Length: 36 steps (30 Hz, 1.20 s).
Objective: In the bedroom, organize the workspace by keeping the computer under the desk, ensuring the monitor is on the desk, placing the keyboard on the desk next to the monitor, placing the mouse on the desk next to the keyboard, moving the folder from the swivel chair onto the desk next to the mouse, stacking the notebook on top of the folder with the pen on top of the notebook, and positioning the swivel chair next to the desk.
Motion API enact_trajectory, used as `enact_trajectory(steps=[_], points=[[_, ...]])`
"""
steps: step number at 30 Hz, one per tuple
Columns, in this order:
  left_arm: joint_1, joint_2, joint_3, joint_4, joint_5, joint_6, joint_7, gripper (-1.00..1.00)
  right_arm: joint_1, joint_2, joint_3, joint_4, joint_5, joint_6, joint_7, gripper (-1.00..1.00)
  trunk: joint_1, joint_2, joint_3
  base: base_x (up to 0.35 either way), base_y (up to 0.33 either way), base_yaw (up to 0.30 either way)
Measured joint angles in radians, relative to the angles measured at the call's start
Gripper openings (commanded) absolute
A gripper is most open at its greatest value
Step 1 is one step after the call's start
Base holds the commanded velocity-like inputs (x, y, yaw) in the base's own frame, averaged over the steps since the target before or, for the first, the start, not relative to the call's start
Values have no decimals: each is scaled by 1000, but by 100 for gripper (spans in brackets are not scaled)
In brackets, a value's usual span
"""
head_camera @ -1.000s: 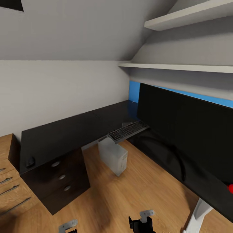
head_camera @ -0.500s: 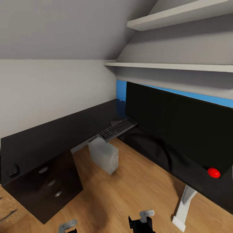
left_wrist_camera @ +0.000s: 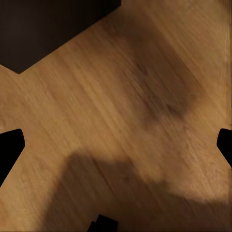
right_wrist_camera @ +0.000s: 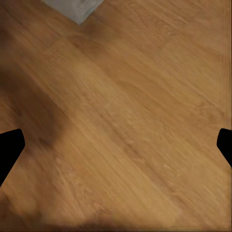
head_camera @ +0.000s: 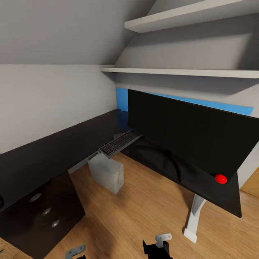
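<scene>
At the far left of the head view, the black desk (head_camera: 54, 149) runs along the pale wall, its drawer unit with three silver knobs (head_camera: 45, 211) sitting at the lower left of the frame. Just right of the drawers, on the wooden floor (head_camera: 144, 212) below the desk's edge near the corner, stands the light grey computer (head_camera: 106, 173). Above it, at the desk's inner corner, the keyboard (head_camera: 119, 143) lies on the desktop, its near end jutting a little past the desk's edge. Right of the keyboard, the monitor (head_camera: 190, 127) stretches wide across the right half of the frame, with the blue back panel (head_camera: 122, 99) showing behind it. Near the monitor's lower right corner a small red ball (head_camera: 220, 178) rests on the desk. A white desk leg (head_camera: 193, 216) stands on the floor below. Two pale shelves (head_camera: 187, 72) cross the upper right.

In the left wrist view, the left gripper (left_wrist_camera: 116, 145) hangs over the floor with both fingertips (left_wrist_camera: 9, 145) spread wide at the frame's edges, holding nothing; a dark corner of the drawer unit (left_wrist_camera: 48, 29) shows beyond. In the right wrist view, the right gripper (right_wrist_camera: 116, 145) is likewise spread wide and empty above the floor, with a grey corner of the computer (right_wrist_camera: 72, 7) at the frame's upper edge.
</scene>
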<state>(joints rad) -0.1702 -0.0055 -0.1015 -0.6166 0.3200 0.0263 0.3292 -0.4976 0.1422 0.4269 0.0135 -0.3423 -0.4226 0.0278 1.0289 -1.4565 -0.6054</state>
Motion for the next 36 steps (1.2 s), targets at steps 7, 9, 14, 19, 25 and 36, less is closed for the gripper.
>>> enact_trajectory(steps=[7, 9, 14, 19, 25, 36], points=[[0, 0, 0, 2, -1, 0, 0, 100, 0, 0, 0, 0, 0, 1, 0, 100, 0, 0, -5, 0, 3, -254], [0, 0, 0, 5, -1, 0, 0, 100, 0, 0, -1, 0, 0, 1, 0, 100, 0, 0, -6, 0, 1, -254], [0, 0, 0, 10, -1, 0, 0, 100, 0, 0, 0, 0, 0, 2, 0, 100, 0, 0, -9, 0, 74, -254], [0, 0, 0, 10, -1, -1, 0, 100, 0, 0, 0, 0, 0, 2, 0, 100, 0, 0, -12, 0, 247, -254], [0, 0, -1, 21, -1, 0, 0, 100, 0, 0, 0, 0, 0, 2, 0, 100, 0, 0, -16, 0, 286, -243], [0, 0, -1, 44, -1, -1, -1, 100, 0, 0, -1, 1, 0, 1, 0, 100, 0, 0, -23, 0, 44, -191]])
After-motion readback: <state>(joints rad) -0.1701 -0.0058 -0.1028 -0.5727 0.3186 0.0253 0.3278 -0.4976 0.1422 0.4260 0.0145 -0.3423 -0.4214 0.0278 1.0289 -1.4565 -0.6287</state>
